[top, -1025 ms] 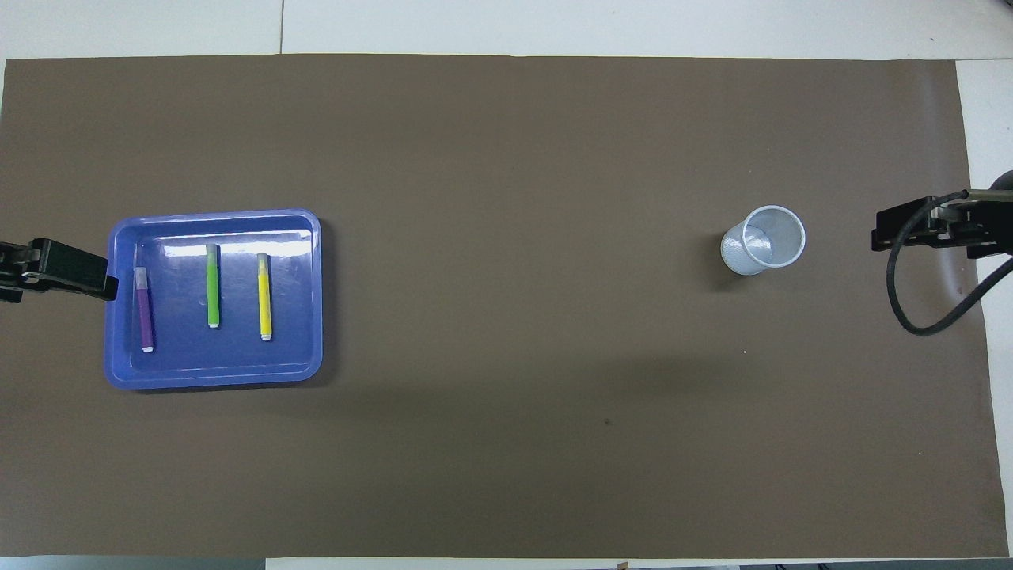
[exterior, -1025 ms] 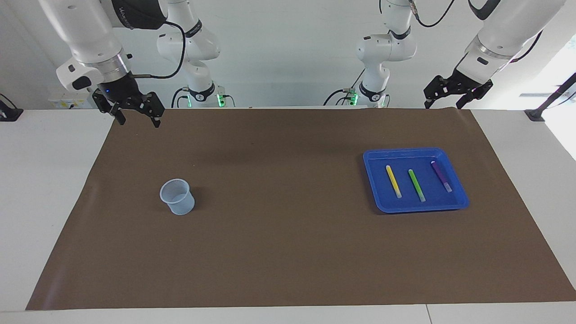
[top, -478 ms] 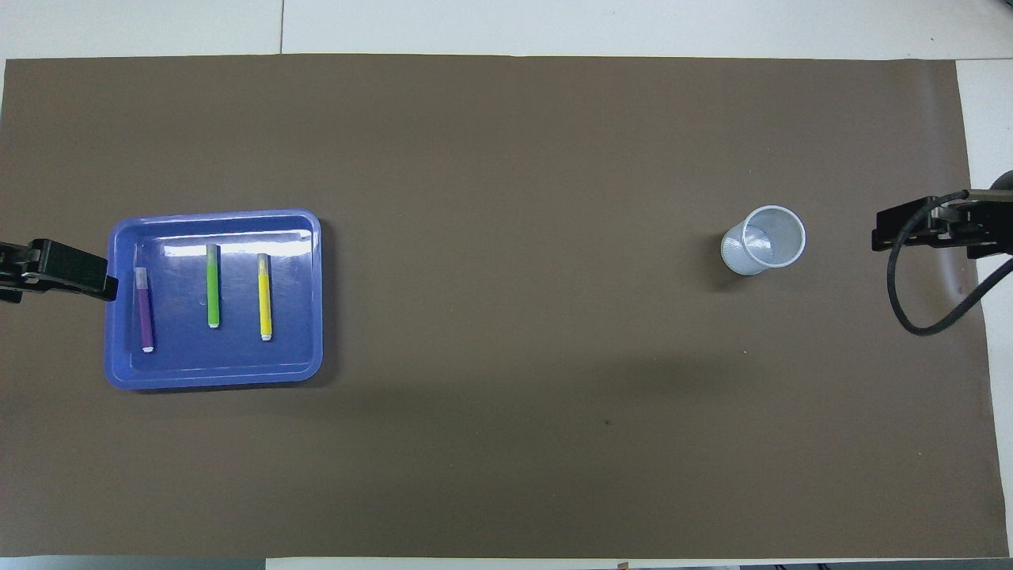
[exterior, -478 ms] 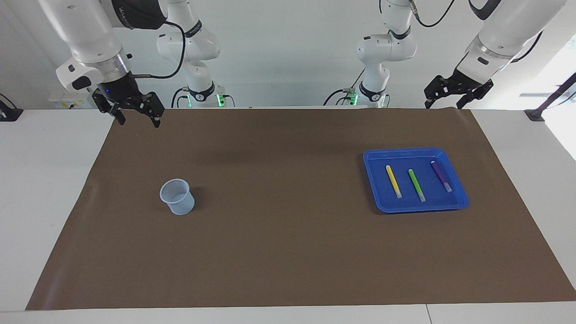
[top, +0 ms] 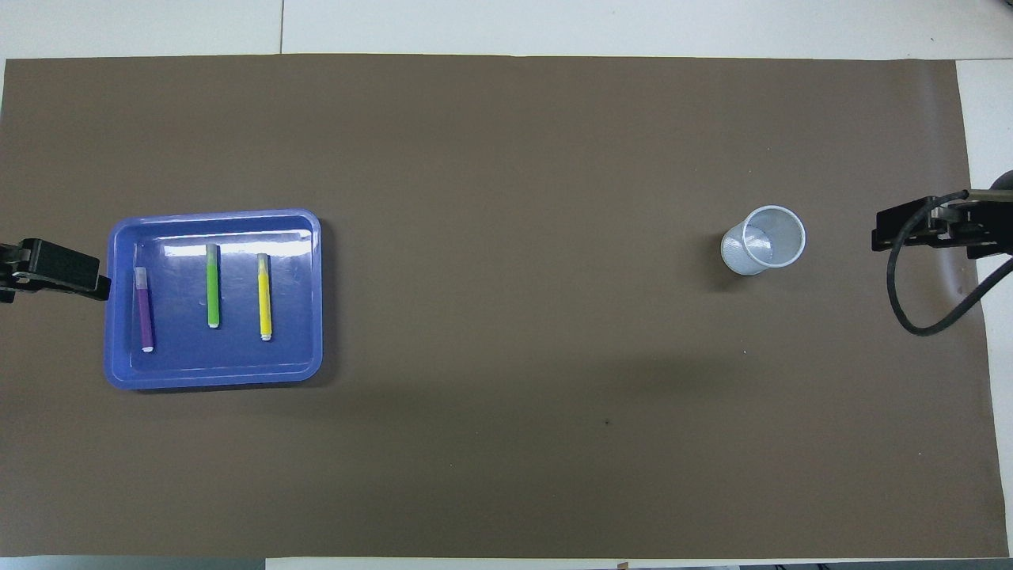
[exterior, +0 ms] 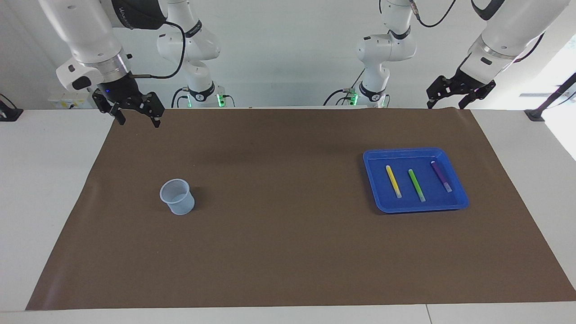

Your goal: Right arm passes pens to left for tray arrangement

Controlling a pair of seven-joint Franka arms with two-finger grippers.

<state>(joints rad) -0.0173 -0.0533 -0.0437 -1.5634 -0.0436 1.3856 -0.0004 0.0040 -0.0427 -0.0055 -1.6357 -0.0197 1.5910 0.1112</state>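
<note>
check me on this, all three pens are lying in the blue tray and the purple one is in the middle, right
Not quite. All three pens do lie in the blue tray, but the green pen is in the middle, between the yellow pen and the purple pen. The overhead view shows it.

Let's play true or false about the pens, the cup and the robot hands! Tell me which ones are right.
1. All three pens lie in the blue tray. True.
2. The yellow pen stands in the cup. False: it lies in the tray, and the cup holds no pen.
3. The green pen lies between the yellow pen and the purple pen. True.
4. The right gripper holds a pen. False: it is open and holds nothing.
5. The left gripper touches the tray. False: it is raised over the mat's edge.
</note>
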